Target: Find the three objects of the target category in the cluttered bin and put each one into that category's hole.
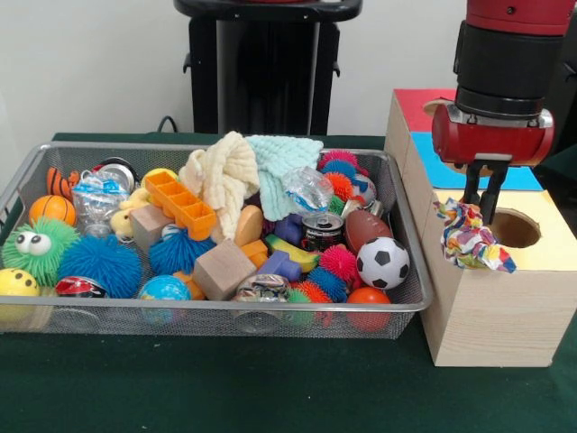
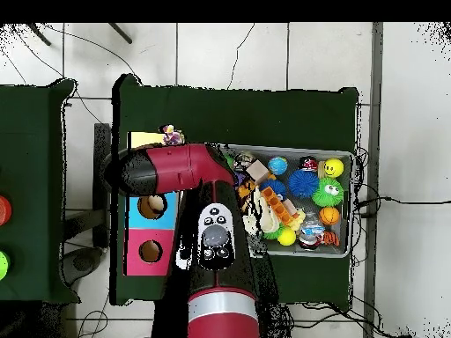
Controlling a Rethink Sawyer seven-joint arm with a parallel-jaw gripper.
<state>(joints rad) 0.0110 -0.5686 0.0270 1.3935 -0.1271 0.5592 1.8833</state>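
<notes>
My gripper [image 1: 481,209] hangs over the wooden box [image 1: 487,311] on the right, shut on a crumpled multicoloured cloth [image 1: 471,240]. The cloth dangles beside the round hole [image 1: 517,228] in the box's yellow section, at its near-left rim. In the overhead view the cloth [image 2: 172,135] shows past the arm's end, by the yellow section [image 2: 143,141]. A cream knitted cloth [image 1: 225,176] and a mint cloth [image 1: 281,161] lie on top of the pile in the wire bin [image 1: 225,308].
The bin also holds spiky balls, a soccer ball [image 1: 382,262], wooden blocks, an orange tray [image 1: 180,205] and a can [image 1: 322,231]. The box has a blue section with a hole [image 2: 151,207] and a red section with a hole [image 2: 151,251].
</notes>
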